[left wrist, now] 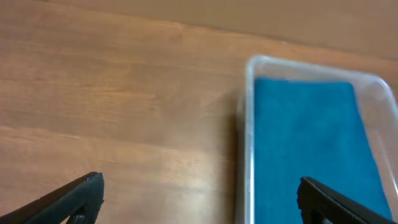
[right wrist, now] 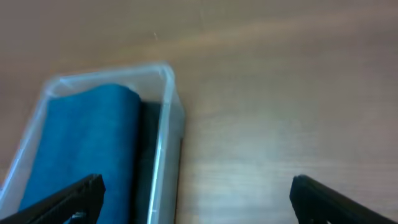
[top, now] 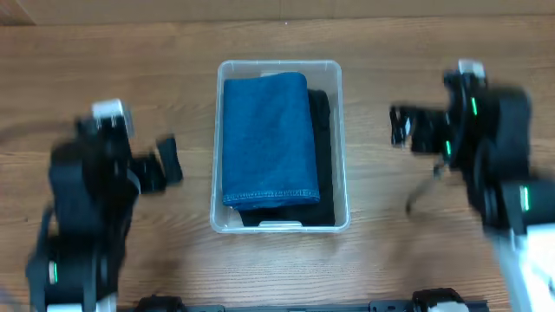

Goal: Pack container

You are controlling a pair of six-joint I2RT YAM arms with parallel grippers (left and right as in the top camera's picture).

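Observation:
The clear plastic container stands in the middle of the wooden table. A folded blue cloth lies in it on top of a black cloth. My left gripper is open and empty, to the left of the container. My right gripper is open and empty, to the right of it. In the left wrist view the container's rim and the blue cloth show between my open jaws. In the right wrist view the container's rim, the blue cloth and my open jaws show.
The wooden table spreads to both sides of the container. A thin cable hangs by the right arm. The arm bases stand at the table's front edge.

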